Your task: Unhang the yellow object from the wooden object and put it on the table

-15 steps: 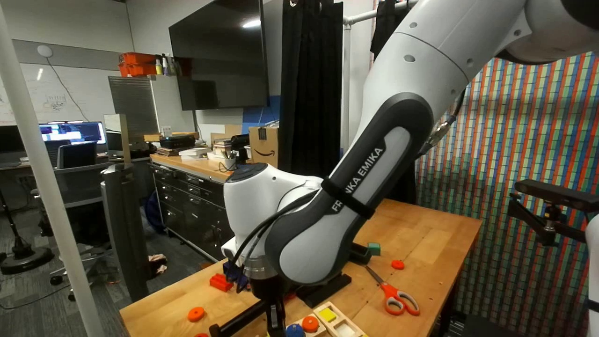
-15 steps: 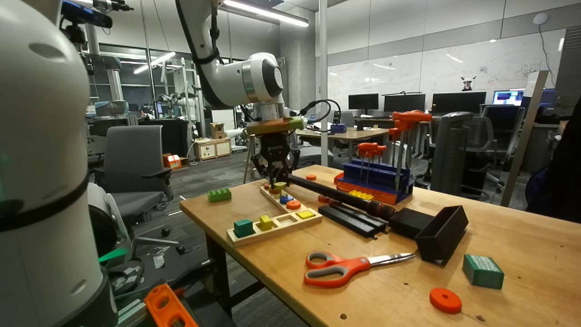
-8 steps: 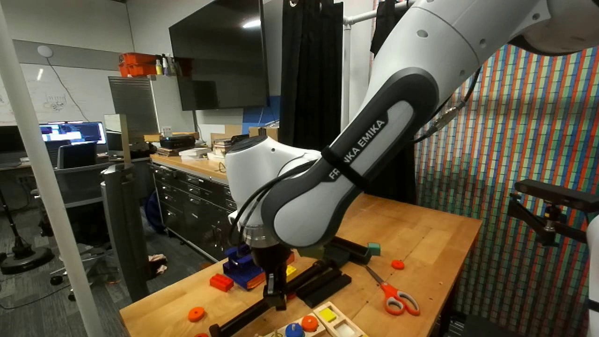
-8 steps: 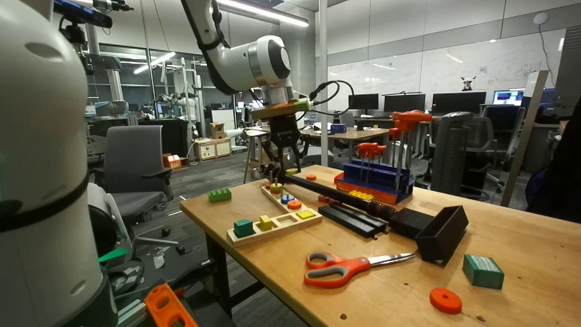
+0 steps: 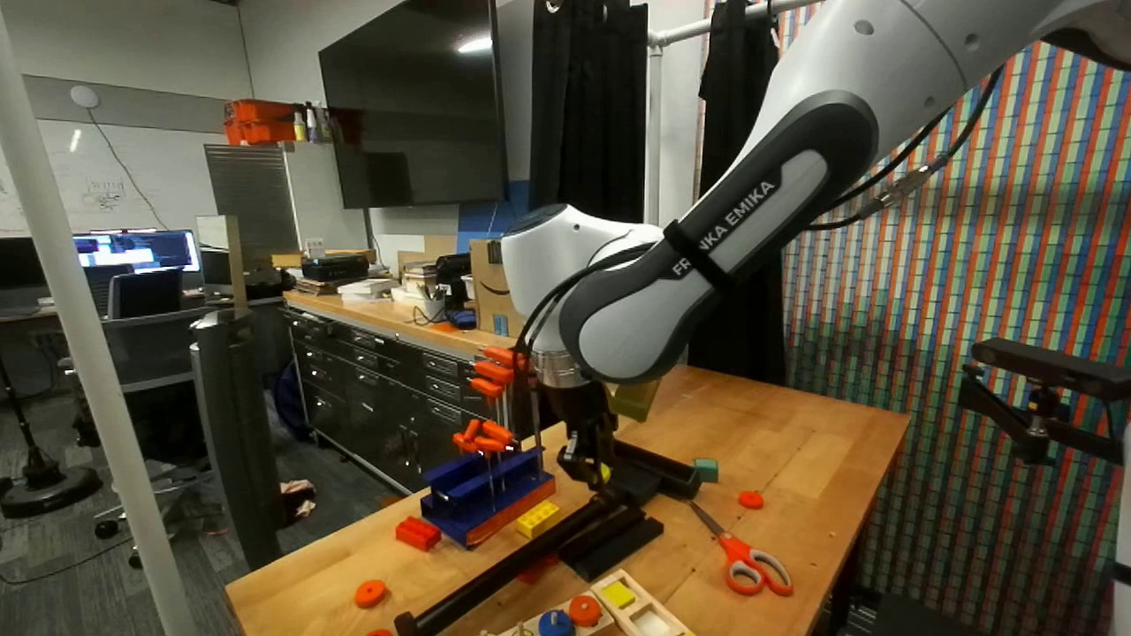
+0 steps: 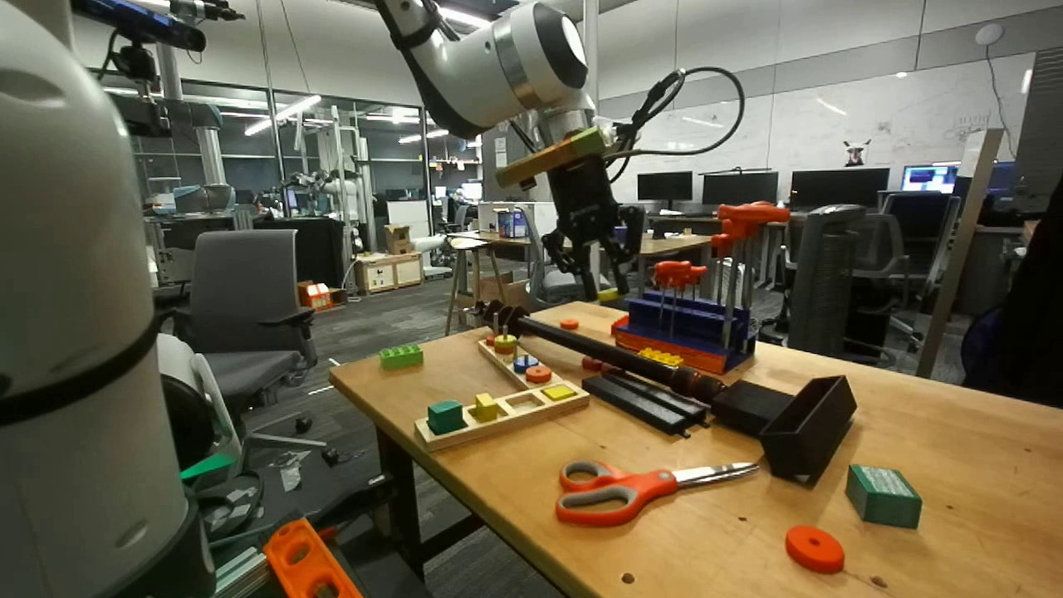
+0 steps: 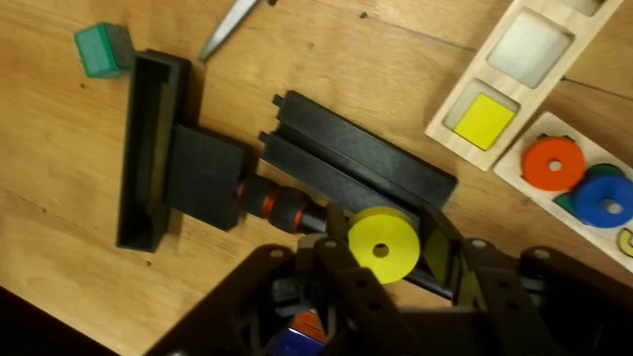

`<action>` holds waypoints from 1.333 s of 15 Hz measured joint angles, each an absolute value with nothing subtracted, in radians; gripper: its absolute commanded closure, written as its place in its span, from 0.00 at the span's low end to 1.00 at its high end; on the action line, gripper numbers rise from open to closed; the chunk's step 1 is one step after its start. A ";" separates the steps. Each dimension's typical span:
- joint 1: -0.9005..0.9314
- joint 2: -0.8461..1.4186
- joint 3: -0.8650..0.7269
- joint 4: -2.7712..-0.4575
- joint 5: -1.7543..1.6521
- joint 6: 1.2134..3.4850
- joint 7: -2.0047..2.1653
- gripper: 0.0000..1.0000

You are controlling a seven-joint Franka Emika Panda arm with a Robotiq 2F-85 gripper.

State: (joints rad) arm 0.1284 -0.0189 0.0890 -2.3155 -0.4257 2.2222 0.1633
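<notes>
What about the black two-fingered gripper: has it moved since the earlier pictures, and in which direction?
Yes: in an exterior view, the gripper has moved up and to the picture's right, away from the narrow wooden peg board.

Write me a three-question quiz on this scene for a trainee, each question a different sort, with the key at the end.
1. Multiple choice. What is the gripper holding?
A) Scissors
B) A yellow disc
C) A green block

2. True or false. That disc already rests on the table.

3. Fill the gap. In the wrist view, on the wooden peg board, the disc right beside the orange disc is ____.

Key: 1. B. 2. False; the gripper holds it above the table. 3. Blue.
</notes>
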 measured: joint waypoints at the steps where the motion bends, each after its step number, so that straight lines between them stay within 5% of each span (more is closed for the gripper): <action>1: 0.109 -0.028 0.077 -2.327 -0.434 2.218 0.196 0.77; 20: -0.017 0.075 -0.018 -2.512 -0.270 2.487 0.304 0.76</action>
State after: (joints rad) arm -0.0171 0.0749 -0.0184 -2.5116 -0.2696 2.4871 0.3044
